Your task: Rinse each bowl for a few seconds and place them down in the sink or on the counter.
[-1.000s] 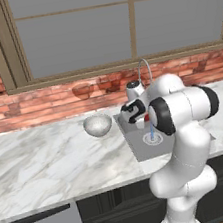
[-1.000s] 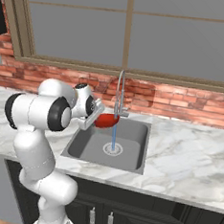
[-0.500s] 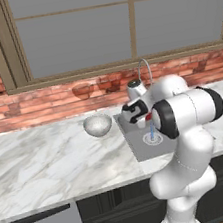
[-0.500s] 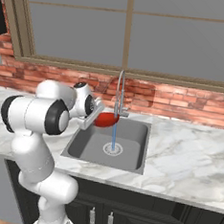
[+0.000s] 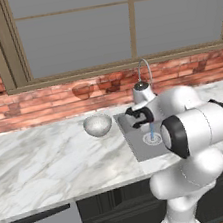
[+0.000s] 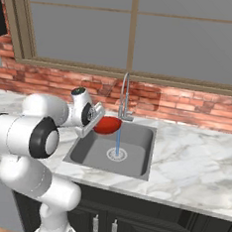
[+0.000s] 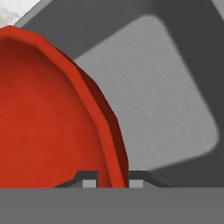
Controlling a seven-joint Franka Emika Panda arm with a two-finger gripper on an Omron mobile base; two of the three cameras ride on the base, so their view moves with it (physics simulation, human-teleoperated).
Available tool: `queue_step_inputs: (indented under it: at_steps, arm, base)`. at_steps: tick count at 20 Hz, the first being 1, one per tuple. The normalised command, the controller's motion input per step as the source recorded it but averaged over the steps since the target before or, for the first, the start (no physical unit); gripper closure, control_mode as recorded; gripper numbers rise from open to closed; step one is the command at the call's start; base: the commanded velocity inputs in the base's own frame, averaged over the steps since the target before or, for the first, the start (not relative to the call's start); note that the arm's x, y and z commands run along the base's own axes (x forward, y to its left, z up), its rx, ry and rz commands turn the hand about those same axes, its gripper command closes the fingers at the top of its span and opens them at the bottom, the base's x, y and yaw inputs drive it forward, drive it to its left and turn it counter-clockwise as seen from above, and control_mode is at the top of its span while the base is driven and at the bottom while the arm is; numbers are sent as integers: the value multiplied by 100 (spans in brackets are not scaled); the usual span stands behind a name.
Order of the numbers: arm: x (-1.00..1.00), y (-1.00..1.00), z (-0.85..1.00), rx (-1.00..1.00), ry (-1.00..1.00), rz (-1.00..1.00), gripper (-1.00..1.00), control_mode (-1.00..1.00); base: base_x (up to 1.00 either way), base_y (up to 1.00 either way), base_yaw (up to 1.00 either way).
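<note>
My gripper (image 6: 95, 117) is shut on the rim of the glossy red bowl (image 6: 107, 124) and holds it tilted over the sink (image 6: 137, 152). The bowl's right edge reaches the water stream (image 6: 118, 143) falling from the curved faucet (image 6: 123, 96). In the hand view the red bowl (image 7: 48, 118) covers the left side, its rim clamped in my gripper (image 7: 113, 178), with the grey sink floor (image 7: 153, 100) behind. The white speckled bowl (image 5: 97, 124) sits upright on the counter (image 5: 40, 164), just left of the sink (image 5: 139, 147).
Water runs onto the round drain (image 6: 116, 154). A brick wall (image 6: 188, 107) and a window back the counter (image 6: 194, 159). My own arm (image 5: 196, 126) hides much of the sink in the left base view.
My arm's elbow has sunk and swung a little to the right. The red bowl stays gripped beside the stream, hardly shifted.
</note>
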Motion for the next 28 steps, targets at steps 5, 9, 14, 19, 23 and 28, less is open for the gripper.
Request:
queue_step_inputs:
  at_steps: [5,9,14,19,23,28]
  arm:
    - [-17,4,43,10,0,0,100,-100]
    - [-14,16,46,13,4,0,100,-100]
    - [-12,28,38,13,8,2,100,-100]
    - [-21,38,21,13,7,9,100,-100]
    - [-37,47,12,2,-3,10,100,-100]
    - [-38,48,12,0,-8,11,100,-100]
  base:
    - [0,0,0]
    - [0,0,0]
    - [0,0,0]
    - [0,0,0]
    - [0,0,0]
    - [0,0,0]
